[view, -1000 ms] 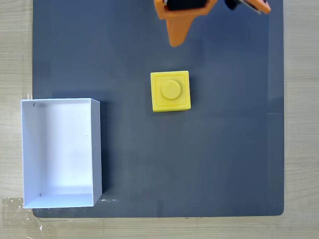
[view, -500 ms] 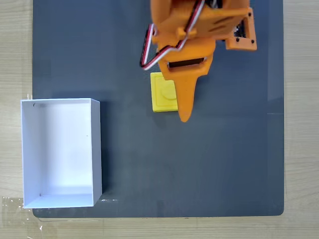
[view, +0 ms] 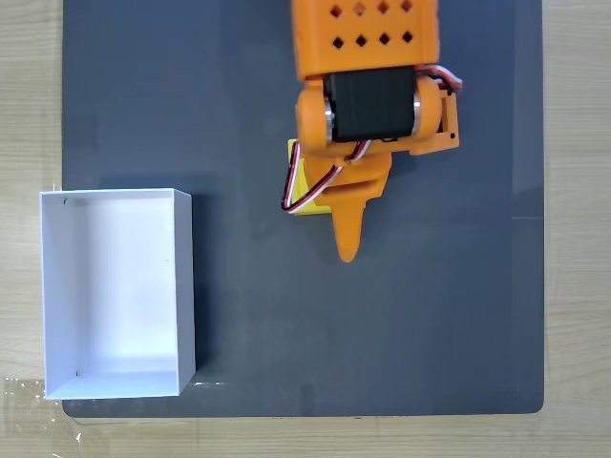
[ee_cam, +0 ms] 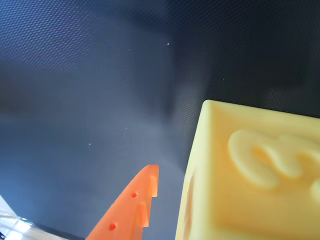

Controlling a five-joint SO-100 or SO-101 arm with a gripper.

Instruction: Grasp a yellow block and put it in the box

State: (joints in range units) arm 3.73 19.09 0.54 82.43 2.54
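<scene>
Since the prior frames: arm advanced down-frame, now covering most of the yellow block (view: 300, 196) at upper centre of the fixed view. Dark mat (view: 430, 315): spans the bench. Box (view: 186, 286): white, lower left, well apart from block. Claw (view: 336, 227): over block; open.

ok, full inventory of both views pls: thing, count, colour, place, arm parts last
yellow block: 1, yellow, mid-mat, mostly hidden under the arm in the fixed view; close-up at lower right in the wrist view, embossed side showing
box: 1, white, open-top, lower-left edge of the mat in the fixed view
mat: 1, dark grey, covers most of the table
table: 1, light wood, visible around the mat
arm: 1, orange with a black motor, enters from the top of the fixed view
gripper: 1, orange, down at the block; jaws open
</scene>
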